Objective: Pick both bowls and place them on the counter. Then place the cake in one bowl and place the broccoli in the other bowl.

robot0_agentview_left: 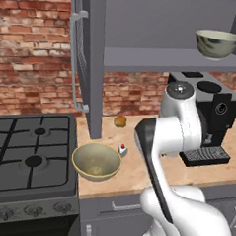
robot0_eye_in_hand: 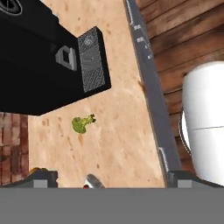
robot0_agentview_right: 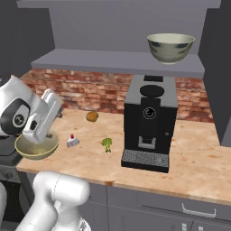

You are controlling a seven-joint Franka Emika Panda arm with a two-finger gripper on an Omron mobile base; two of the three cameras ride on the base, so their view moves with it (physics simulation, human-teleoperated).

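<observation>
1. Yellow-tan bowl (robot0_agentview_left: 96, 161): round and wide, dull tan outside with a glossy olive inside and a yellow rim; it stands upright on the table (robot0_agentview_left: 136, 173) at lower centre of the left base view, just beside the black gas stove (robot0_agentview_left: 31, 156)
2. Grey-green bowl (robot0_agentview_right: 171, 47): mottled grey-green wall with a pale cream rim, like in size to the first; it stands upright on the grey shelf (robot0_agentview_right: 113, 62) at upper right of the right base view, above the black coffee machine (robot0_agentview_right: 149, 119)
3. Cake (robot0_agentview_right: 72, 140): a tiny white wedge with a red top, far smaller than either bowl; it lies on the table just beside the yellow-tan bowl, left of centre in the right base view
4. Broccoli (robot0_agentview_right: 107, 144): a small bright green floret with a pale stalk, lying on the table between the cake and the coffee machine
5. Brown-yellow lump (robot0_agentview_right: 92, 116): round, lying on the table near the brick wall (robot0_agentview_left: 30, 55)
6. Claw (robot0_eye_in_hand: 111, 178): released, fingers spread wide with nothing between them, at the bottom edge of the hand view above the table near the broccoli and cake
</observation>
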